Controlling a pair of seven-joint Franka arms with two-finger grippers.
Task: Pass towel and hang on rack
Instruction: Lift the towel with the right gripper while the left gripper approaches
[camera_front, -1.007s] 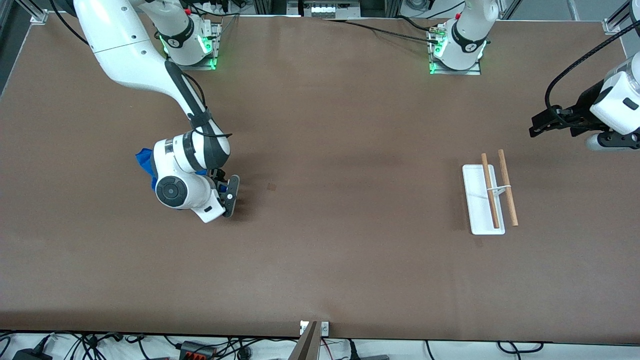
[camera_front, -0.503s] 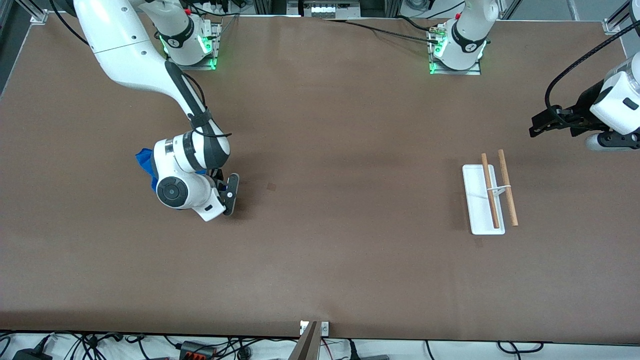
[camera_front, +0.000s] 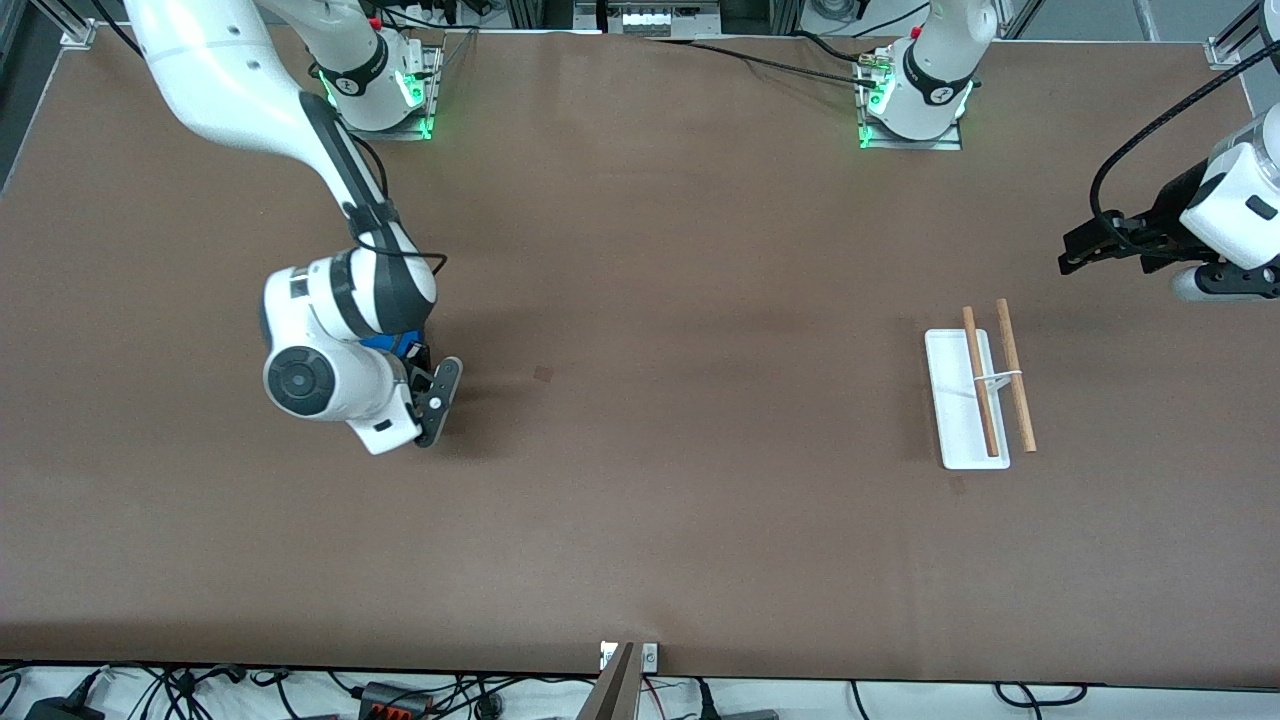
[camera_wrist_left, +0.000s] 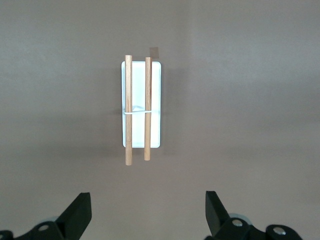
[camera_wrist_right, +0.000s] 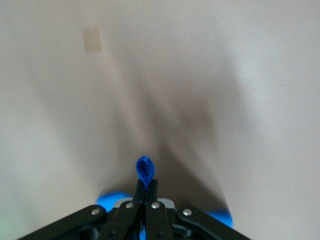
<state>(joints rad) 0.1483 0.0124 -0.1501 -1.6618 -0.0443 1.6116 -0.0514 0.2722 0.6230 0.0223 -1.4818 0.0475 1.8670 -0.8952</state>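
Observation:
My right gripper (camera_front: 436, 388) is shut on a fold of the royal-blue towel (camera_front: 391, 345) and holds it above the table near the right arm's end. In the right wrist view the fingers (camera_wrist_right: 145, 184) pinch a tuft of the towel (camera_wrist_right: 145, 169); the rest hangs under the hand, mostly hidden. The rack (camera_front: 980, 390), with a white base and two wooden rods, stands toward the left arm's end. My left gripper (camera_front: 1085, 250) is open and empty, waiting above the table beside the rack. The left wrist view shows the rack (camera_wrist_left: 142, 115) ahead of the open left gripper (camera_wrist_left: 148, 212).
A small tan tape mark (camera_front: 543, 374) lies on the brown table between the right gripper and the rack. Cables and a bracket (camera_front: 628, 660) sit along the table edge nearest the camera.
My right arm has risen and shifted toward its own end of the table with the towel; the blue cloth that lay beside the wrist is now mostly hidden under it. The left arm has not moved.

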